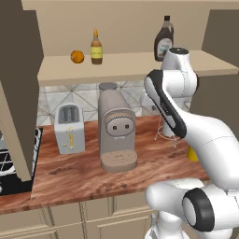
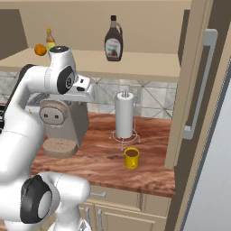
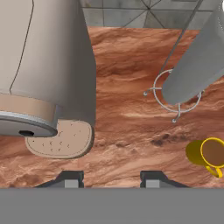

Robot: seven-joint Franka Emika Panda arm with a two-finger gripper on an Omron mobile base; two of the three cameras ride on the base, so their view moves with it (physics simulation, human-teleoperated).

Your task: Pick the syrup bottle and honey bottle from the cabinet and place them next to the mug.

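Standing on the cabinet (image 1: pixel 140 67) shelf, the syrup bottle (image 2: pixel 113 40) and honey bottle (image 1: pixel 96 48) are seen untouched; the gripper (image 3: pixel 111 178) is held wide open and empty above the counter (image 3: pixel 131 127), near the mug (image 2: pixel 131 158).

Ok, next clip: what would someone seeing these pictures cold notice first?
Probably the white arm rearing over the wooden counter, beside the beige coffee machine. Then the open cabinet above, its shelf holding the dark syrup bottle, the small honey bottle and an orange. Last, the yellow mug in front of the paper towel holder.
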